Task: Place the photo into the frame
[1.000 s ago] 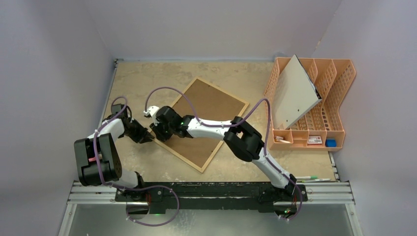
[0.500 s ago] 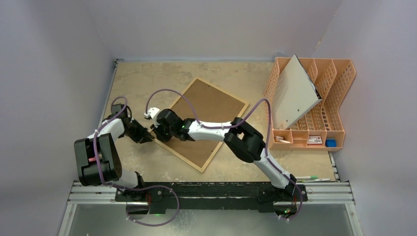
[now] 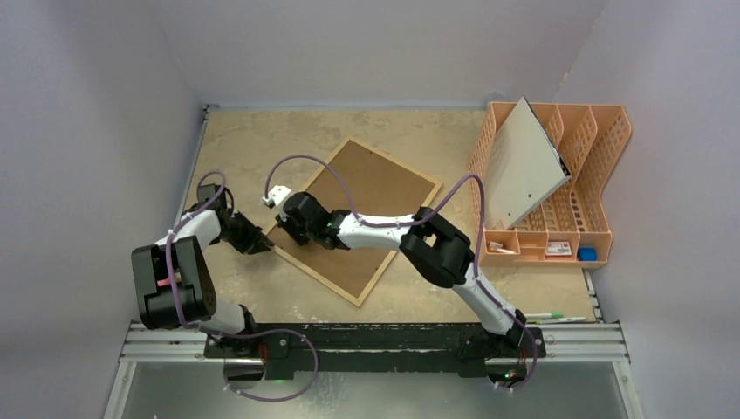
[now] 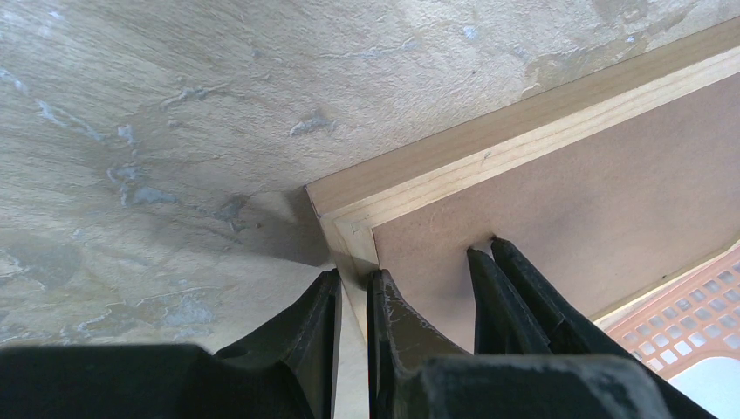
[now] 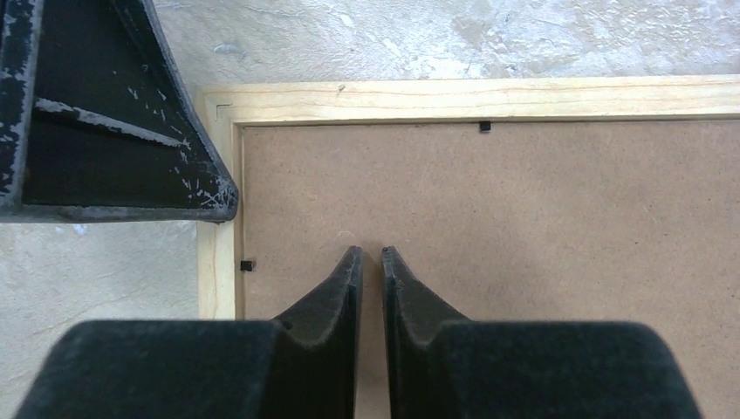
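Pinching the corner rail of the frame (image 4: 524, 131), the left gripper (image 4: 353, 281) has its jaws narrowed onto the pale wood, one finger outside the rail and one on the inner side over the brown backing (image 4: 567, 192); just beside it, the right gripper (image 5: 366, 255) points down at the backing with its jaws drawn almost together, a thin gap between them and nothing held; whether its tips touch the surface cannot be told; small black clips (image 5: 484, 127) sit along the inner edge of the wood.

Lying face down on the table (image 3: 253, 140), the frame is turned like a diamond near the middle, with both grippers at its left corner; the photo is not in sight in any view; at the far right an orange rack (image 3: 602, 183) holds a grey-white board (image 3: 524, 166) leaning at a slant, well apart from the frame.

Judging by its look, the frame is light and stiff, a thin wooden rim around a thin fibreboard sheet; it would likely slide on the smooth table if pushed from one side, and twist a little if lifted by one corner; the rail is the sound place to grip, as the left gripper does; the backing is best taken at its edge once the clips are turned; the photo, being paper, should be limp and easily creased, so best held by an edge.
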Controlling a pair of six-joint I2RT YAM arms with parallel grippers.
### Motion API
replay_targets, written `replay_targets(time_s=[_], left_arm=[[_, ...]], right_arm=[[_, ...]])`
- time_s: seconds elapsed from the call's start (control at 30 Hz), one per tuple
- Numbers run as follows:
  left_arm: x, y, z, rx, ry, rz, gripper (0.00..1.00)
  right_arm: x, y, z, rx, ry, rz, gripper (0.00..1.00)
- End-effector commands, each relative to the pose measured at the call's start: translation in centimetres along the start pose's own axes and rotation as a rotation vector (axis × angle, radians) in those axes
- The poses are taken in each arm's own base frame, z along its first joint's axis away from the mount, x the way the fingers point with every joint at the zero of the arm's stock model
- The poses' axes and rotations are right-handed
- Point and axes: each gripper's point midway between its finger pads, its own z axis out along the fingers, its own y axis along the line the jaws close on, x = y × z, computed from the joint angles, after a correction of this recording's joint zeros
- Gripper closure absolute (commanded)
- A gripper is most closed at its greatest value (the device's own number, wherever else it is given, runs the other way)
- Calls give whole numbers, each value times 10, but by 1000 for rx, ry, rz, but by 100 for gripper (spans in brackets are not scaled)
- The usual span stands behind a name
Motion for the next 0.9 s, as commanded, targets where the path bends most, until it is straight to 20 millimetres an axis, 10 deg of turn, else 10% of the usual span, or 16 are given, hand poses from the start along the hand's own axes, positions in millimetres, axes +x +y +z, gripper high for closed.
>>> replay_targets(time_s=[0.0, 0.17, 0.87], left_arm=[[2, 37, 10, -164, -6, -2, 100], [3, 36, 12, -150, 6, -1, 100], [5, 34, 14, -139, 17, 1, 100]], right_arm=[[98, -34, -10, 94, 320, -19, 81], [64, -9, -12, -37, 249, 10, 64], [77, 31, -4, -102, 299, -10, 27]])
